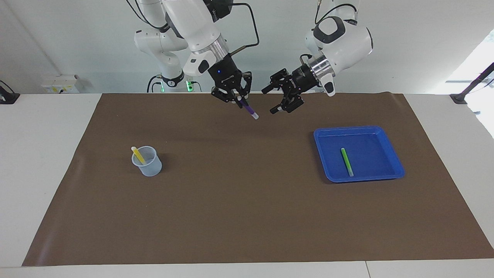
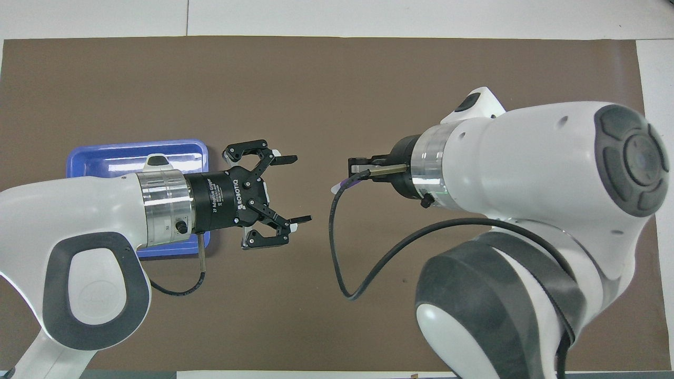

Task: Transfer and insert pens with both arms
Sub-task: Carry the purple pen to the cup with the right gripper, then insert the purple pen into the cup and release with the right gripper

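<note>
The right claw [image 1: 240,101] grips the purple pen [image 1: 250,111], which slants down from it, pale tip lowest, over the brown mat [image 1: 247,216]. Just beside it, apart, the left claw [image 1: 270,99] hangs with fingers spread wide, holding nothing. Both hang high over the mat's middle.
</note>
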`<state>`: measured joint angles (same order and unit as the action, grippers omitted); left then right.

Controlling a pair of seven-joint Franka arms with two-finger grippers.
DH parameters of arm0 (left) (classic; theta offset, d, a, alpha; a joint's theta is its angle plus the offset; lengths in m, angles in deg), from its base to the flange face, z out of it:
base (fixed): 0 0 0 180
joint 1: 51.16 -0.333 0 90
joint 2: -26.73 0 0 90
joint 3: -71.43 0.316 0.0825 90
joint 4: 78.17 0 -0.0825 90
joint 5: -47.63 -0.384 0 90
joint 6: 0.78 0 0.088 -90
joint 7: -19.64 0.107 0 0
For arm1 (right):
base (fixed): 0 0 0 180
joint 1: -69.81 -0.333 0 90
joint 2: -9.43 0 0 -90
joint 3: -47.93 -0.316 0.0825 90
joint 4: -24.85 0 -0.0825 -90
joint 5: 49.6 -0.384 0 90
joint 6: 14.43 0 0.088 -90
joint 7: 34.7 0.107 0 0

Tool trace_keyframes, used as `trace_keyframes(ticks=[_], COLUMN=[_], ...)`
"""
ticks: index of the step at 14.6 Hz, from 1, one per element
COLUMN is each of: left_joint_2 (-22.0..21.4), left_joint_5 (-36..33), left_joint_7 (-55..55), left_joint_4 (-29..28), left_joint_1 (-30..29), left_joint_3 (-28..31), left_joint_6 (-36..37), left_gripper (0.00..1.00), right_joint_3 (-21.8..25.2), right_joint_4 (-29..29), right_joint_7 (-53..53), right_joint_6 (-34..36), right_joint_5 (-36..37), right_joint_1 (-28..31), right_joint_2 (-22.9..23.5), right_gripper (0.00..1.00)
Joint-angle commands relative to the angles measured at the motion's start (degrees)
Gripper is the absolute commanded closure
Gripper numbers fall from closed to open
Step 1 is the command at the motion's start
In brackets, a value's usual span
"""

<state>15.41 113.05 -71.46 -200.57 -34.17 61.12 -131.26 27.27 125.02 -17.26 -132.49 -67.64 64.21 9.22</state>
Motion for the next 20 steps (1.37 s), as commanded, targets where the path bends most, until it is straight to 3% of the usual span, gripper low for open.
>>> trace_keyframes(ticks=[1,3,5,7,12,15,20], left_joint_2=[-1.86,-1.6,-1.6,-1.6,-1.6,-1.6,-1.34], left_joint_5=[-0.2,-5.61,-17.63,-23.83,-25.42,-25.95,-29.2], left_joint_7=[-0.48,-0.56,-0.48,-0.04,4.95,9.35,24.72], left_joint_4=[-2.24,-1.71,-1.1,-0.74,-0.74,-0.92,-1.01], left_joint_1=[-3.18,-7.3,-9.16,-11.79,-17.42,-20.14,-24.54], left_joint_3=[0.29,0.38,0.29,0.29,0.38,0.38,0.29], left_joint_6=[1.44,4.6,7.41,9.7,11.47,11.38,11.56], left_gripper=[0.0,0.0,0.0,0.0,0.0,0.0,0.0], right_joint_3=[3.77,7.64,11.24,14.5,20.3,23.73,24.88], right_joint_4=[5.37,7.31,8.71,10.64,16.19,19.52,23.13], right_joint_7=[-7.73,-14.15,-20.22,-25.58,-33.94,-39.22,-39.59], right_joint_6=[0.12,0.64,0.91,0.65,-0.76,-5.49,-11.74], right_joint_5=[3.79,6.25,9.32,13.19,19.96,21.03,20.94], right_joint_1=[0.76,0.76,0.76,0.76,0.94,0.94,0.94], right_joint_2=[-2.95,-3.66,-4.27,-5.15,-7.26,-7.18,-4.99], right_gripper=[1.0,1.0,1.0,1.0,1.0,1.0,1.0])
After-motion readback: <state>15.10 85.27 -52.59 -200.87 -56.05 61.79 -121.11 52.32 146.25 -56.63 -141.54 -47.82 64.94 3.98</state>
